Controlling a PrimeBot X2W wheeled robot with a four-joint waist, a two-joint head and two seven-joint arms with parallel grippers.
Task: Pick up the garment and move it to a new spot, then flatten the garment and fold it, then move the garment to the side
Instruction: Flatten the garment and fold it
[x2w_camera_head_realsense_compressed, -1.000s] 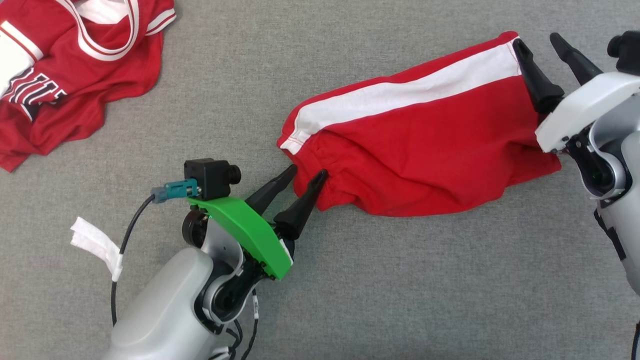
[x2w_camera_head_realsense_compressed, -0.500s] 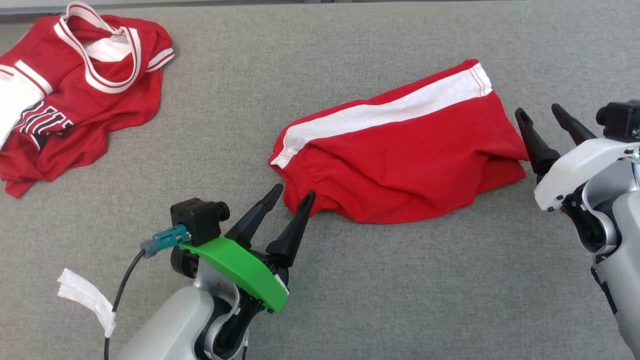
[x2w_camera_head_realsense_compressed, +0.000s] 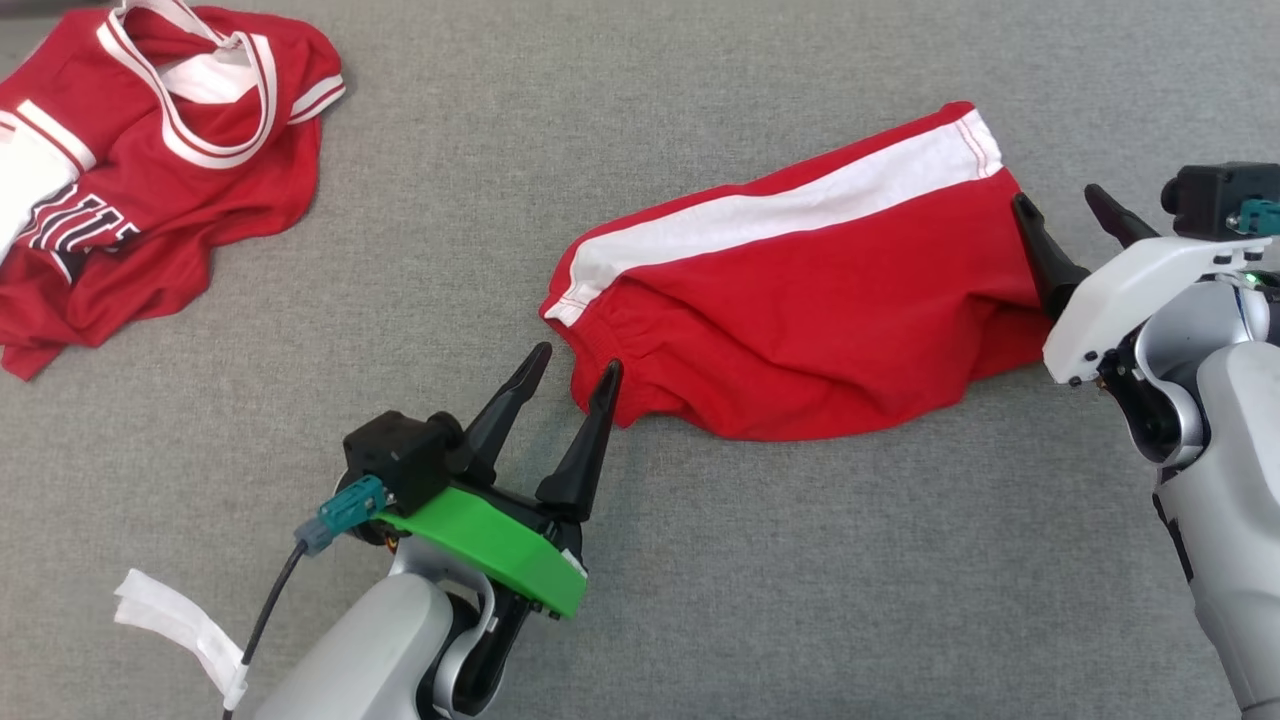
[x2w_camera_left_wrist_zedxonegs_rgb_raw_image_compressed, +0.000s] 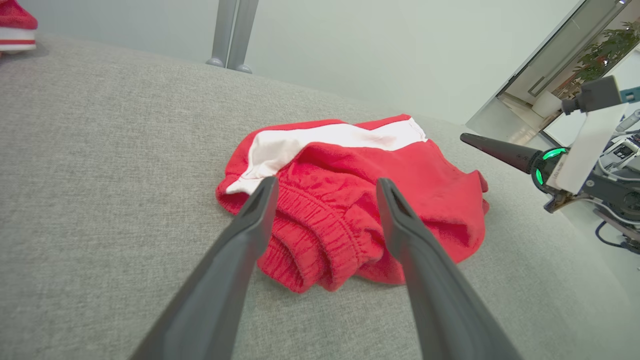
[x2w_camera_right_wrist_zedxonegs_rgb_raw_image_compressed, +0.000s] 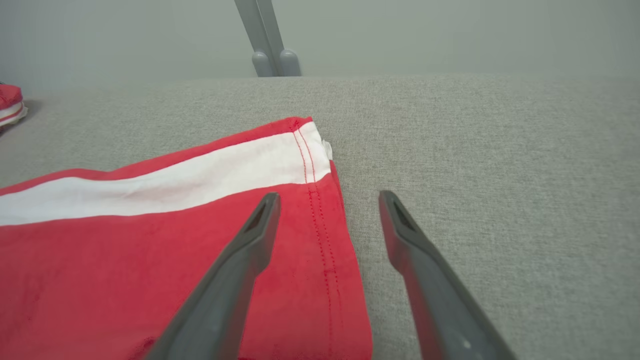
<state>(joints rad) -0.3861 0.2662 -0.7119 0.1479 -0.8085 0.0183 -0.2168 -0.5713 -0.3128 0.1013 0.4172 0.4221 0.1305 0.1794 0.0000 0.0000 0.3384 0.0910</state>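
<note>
Garment (x2w_camera_head_realsense_compressed: 800, 330): soft, light, floppy; expect sag. Take the elastic waistband (x2w_camera_left_wrist_zedxonegs_rgb_raw_image_compressed: 320, 235) at its 8 o'clock, the hem (x2w_camera_right_wrist_zedxonegs_rgb_raw_image_compressed: 320, 210) at 3. Your left gripper (x2w_camera_head_realsense_compressed: 576, 357) and right gripper (x2w_camera_head_realsense_compressed: 1056, 195): jaws released, empty.

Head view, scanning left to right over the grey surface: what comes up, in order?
Red jersey → left tool, open → red shorts → right tool, open.
</note>
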